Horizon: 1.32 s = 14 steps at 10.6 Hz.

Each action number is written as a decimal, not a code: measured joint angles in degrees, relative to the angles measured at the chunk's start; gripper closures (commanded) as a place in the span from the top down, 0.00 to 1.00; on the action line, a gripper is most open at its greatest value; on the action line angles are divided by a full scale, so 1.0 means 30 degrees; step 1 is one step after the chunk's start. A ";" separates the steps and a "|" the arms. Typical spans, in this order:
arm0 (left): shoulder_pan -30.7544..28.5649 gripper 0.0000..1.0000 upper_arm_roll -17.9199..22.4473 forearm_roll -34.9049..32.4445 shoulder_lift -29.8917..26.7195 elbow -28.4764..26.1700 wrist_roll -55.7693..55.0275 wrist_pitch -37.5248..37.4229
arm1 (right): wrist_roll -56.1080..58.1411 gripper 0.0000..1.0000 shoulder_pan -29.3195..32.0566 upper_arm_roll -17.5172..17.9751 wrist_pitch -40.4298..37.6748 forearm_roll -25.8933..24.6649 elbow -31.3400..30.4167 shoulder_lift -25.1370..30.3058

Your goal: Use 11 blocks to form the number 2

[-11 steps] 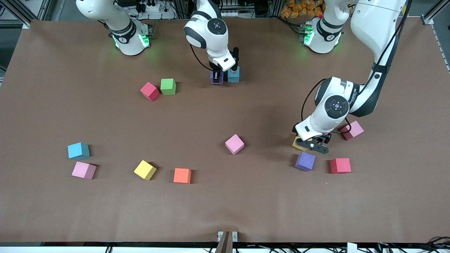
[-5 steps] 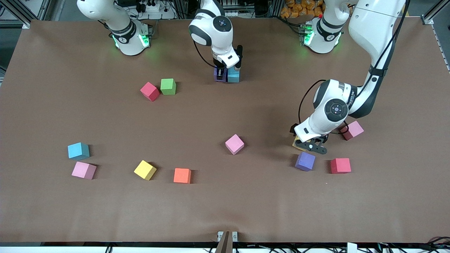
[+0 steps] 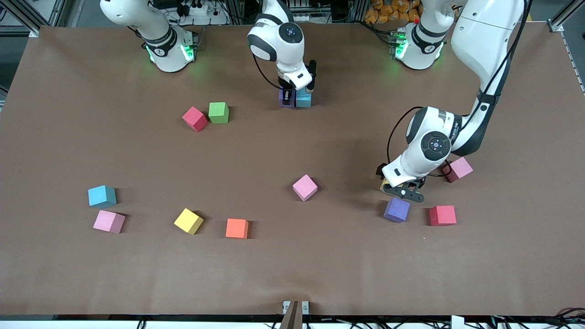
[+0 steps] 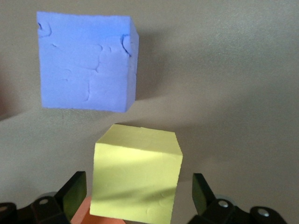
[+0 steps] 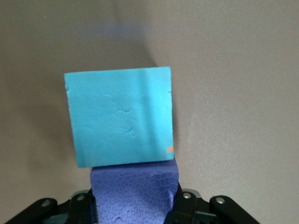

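Note:
My right gripper [image 3: 287,97] is shut on a purple block [image 5: 135,196], low at the table near the robots' bases. That block presses against a blue block [image 5: 121,121] [image 3: 303,99] beside it. My left gripper [image 3: 397,188] is open and low around a yellow block [image 4: 138,179], whose corner [image 3: 383,184] peeks out under the hand. Its fingers [image 4: 74,192] stand apart from the block's sides. An orange block [image 4: 93,217] touches the yellow one. A second purple block [image 3: 396,209] lies just nearer the camera. No number 2 shape shows.
Loose cubes lie around: red [image 3: 442,215] and pink [image 3: 458,169] by the left hand, pink [image 3: 305,187] mid-table, orange [image 3: 237,228], yellow [image 3: 188,221], pink [image 3: 109,221], blue [image 3: 101,196] toward the right arm's end, crimson [image 3: 194,119] beside a green cube [image 3: 218,112].
My right gripper has carried the purple block sideways until it touches the blue block. My left hand has sunk a little over the yellow block, still open.

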<state>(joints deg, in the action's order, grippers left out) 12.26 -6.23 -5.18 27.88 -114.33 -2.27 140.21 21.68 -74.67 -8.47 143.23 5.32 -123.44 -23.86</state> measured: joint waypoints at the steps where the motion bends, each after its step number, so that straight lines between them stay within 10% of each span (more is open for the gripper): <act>1: 0.0042 1.00 0.0001 0.0000 0.0064 0.0003 0.0004 0.0001 | -0.0001 0.50 -0.0002 0.0000 0.0000 0.0001 0.0068 -0.0070; 3: 0.0170 0.90 0.0000 0.0000 0.0297 0.0004 0.0004 0.0075 | -0.0034 1.00 -0.0006 0.0000 -0.0001 0.0006 0.0125 -0.0139; 8: 0.0203 0.42 0.0044 -0.0055 0.0438 0.0041 0.1858 0.0156 | -0.0250 1.00 -0.0006 -0.0008 -0.0055 0.0009 0.0188 -0.0157; 14: 0.0455 0.41 -0.0038 -0.0201 -0.0299 -0.0122 0.3859 0.0086 | -0.0271 1.00 -0.0004 -0.0054 -0.1420 0.0016 0.0432 0.0488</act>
<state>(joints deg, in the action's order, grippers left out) 13.62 -6.34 -5.78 26.98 -114.70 9.30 140.47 20.86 -74.68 -8.64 138.97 5.37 -122.14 -22.40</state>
